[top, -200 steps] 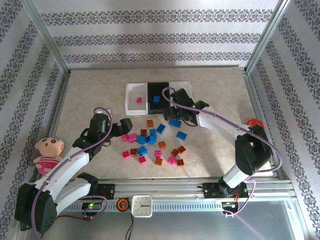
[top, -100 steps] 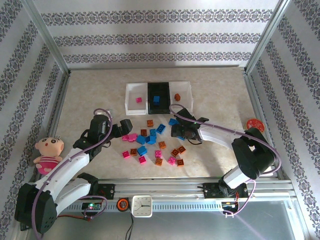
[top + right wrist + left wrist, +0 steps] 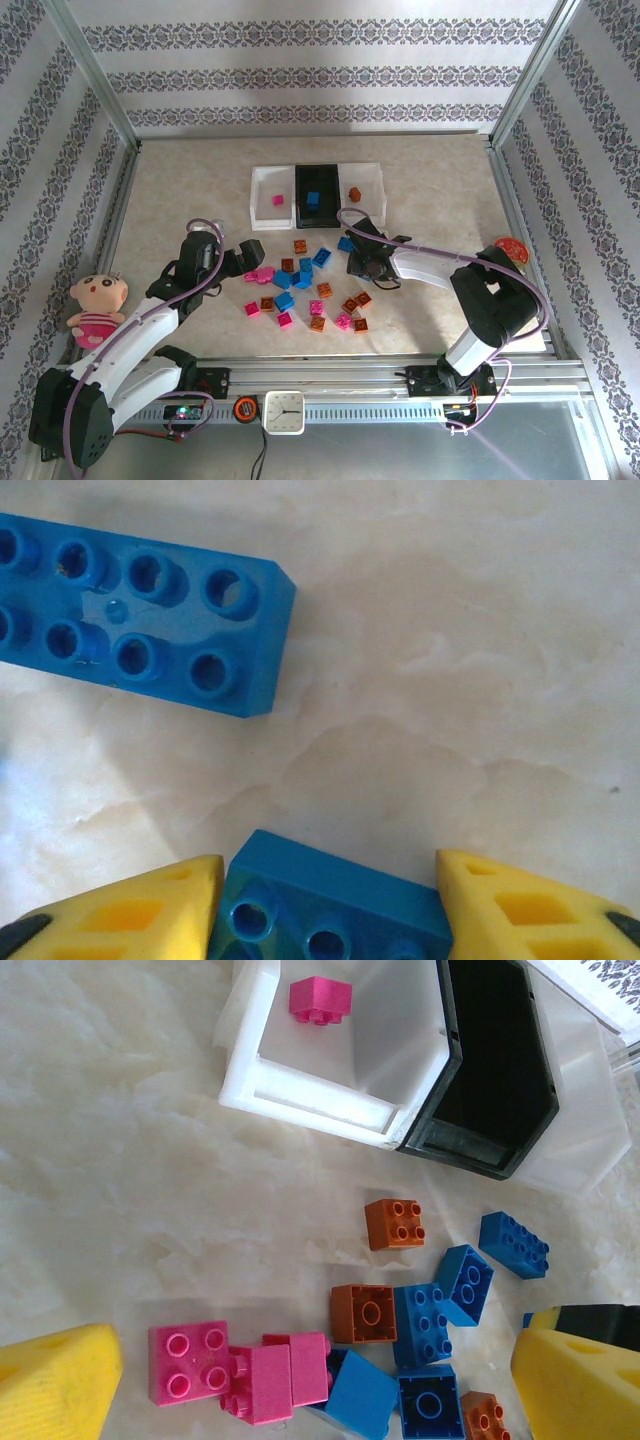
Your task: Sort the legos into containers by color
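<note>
Your right claw (image 3: 328, 875) is closing around a blue brick (image 3: 330, 905). A long blue brick (image 3: 140, 600) lies apart at 11 o'clock. Your left claw (image 3: 315, 1360) gapes wide over a pink cluster (image 3: 265, 1380).

There are three bins:
- The left bin (image 3: 258, 205) holds one pink brick (image 3: 278, 199).
- The black bin (image 3: 300, 210) holds blue (image 3: 313, 198).
- The right bin (image 3: 378, 195) holds one orange piece (image 3: 354, 193).

Roughly twenty loose legos (image 3: 305, 285) lie at 9 o'clock of the right claw. Bare table (image 3: 440, 200) runs from 12 to 3.

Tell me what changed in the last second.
The right hand came down to the pile and is closing around a blue brick. An orange brick now shows in the right bin. The left hand stayed open over the pink bricks.
</note>
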### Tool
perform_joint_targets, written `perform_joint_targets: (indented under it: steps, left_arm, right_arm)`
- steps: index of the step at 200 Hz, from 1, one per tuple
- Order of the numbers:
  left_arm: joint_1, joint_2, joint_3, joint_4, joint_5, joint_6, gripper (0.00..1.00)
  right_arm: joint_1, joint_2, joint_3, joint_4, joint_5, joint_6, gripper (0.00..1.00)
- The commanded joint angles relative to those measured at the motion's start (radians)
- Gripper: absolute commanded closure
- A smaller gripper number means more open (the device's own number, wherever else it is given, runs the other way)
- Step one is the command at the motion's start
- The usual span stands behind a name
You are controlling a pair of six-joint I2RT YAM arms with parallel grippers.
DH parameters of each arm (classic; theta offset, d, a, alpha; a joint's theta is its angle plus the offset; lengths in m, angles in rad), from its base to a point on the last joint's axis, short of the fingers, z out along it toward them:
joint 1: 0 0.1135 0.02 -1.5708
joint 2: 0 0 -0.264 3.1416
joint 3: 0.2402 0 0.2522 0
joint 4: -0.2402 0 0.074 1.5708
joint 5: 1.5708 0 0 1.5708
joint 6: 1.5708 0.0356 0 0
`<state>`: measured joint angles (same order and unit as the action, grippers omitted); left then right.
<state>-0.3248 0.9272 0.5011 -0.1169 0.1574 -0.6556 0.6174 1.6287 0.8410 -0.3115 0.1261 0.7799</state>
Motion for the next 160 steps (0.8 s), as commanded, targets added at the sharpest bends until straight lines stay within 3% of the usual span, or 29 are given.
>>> perform_joint_targets:
  steps: [1,36,61,86,160]
  left_arm:
    - [0.014,-0.016,-0.009,0.034,0.011,-0.002,0.00]
    - [0.014,-0.019,-0.004,0.021,0.007,0.008,0.01]
    - [0.014,-0.022,-0.006,0.009,-0.001,0.008,0.00]
    - [0.016,-0.019,-0.012,0.003,0.002,0.001,0.01]
    - [0.013,0.019,0.015,-0.081,0.041,0.037,0.00]
  right_arm:
    - [-0.008,-0.028,-0.015,0.012,-0.042,-0.041,0.57]
    - [-0.013,-0.116,0.064,-0.013,-0.123,-0.175,0.63]
    - [0.008,-0.090,0.200,-0.015,-0.191,-0.266,0.63]
    - [0.039,0.023,0.371,-0.009,-0.146,-0.329,0.63]
    - [-0.030,0.459,0.866,-0.057,0.033,-0.310,0.63]
